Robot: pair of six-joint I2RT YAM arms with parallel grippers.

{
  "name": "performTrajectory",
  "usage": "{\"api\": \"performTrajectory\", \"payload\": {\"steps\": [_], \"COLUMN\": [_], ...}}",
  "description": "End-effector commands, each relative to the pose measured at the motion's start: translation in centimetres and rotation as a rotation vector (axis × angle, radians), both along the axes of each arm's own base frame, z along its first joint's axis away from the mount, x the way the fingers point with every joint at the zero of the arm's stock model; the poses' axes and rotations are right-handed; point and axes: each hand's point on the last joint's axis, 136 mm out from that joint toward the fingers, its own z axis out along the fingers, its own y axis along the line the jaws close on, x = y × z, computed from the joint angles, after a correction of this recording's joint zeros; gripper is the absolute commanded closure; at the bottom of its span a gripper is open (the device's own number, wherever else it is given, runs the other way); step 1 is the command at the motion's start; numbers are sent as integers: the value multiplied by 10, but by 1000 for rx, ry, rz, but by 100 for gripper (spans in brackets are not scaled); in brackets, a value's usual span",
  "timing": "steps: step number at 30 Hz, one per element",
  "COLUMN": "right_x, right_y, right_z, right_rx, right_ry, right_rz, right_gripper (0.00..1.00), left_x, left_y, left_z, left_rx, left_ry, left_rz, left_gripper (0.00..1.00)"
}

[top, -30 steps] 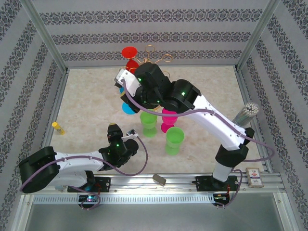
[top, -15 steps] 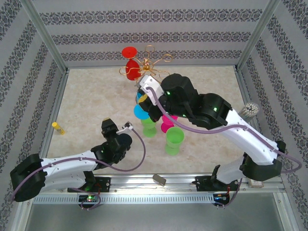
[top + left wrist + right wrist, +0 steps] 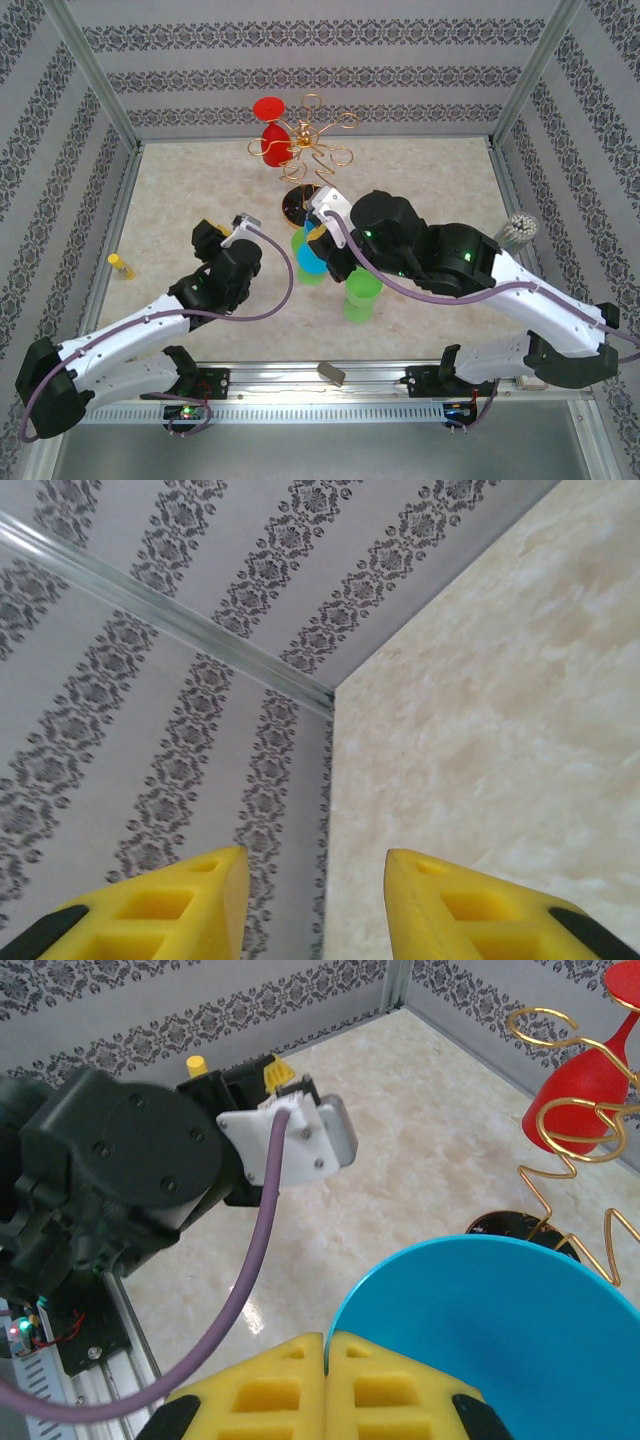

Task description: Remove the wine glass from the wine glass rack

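Left arm (image 3: 130,335): white link shells, black rounded joint housings. Right arm (image 3: 530,300): same white-and-black build, with green indicator lights (image 3: 375,234) on the joints. Each arm carries a purple cable (image 3: 262,1215) running to its wrist. Left gripper (image 3: 315,900): yellow plastic fingers (image 3: 180,905) with moulded rectangular recesses and black roots. Right gripper (image 3: 325,1380): matching. The left wrist's black round housing (image 3: 110,1160) bears recessed screws and adjoins a white screwed-on mount (image 3: 315,1145).

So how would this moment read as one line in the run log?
right gripper: shut on blue glass, off rack | left gripper: open, empty | red glass: on rack
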Motion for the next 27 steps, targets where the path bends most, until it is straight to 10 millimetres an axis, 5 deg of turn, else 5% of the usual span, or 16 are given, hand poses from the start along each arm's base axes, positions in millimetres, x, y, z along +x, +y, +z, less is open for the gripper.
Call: {"api": "performTrajectory", "payload": {"steps": [1, 12, 27], "right_x": [-4, -31, -59], "right_y": [-15, -18, 2], "right_z": [5, -14, -50], "right_rx": [11, -14, -91], "right_ry": [-12, 14, 7], "right_rz": [-59, -61, -32], "right_gripper": [100, 100, 100], "left_x": [0, 2, 9], "left_y": [2, 17, 22], "left_z": [-7, -1, -8], "left_rx": [-142, -532, -899], "left_ry": [31, 19, 33], "left_rz": [-3, 69, 130], "left_gripper": [59, 59, 57]}}
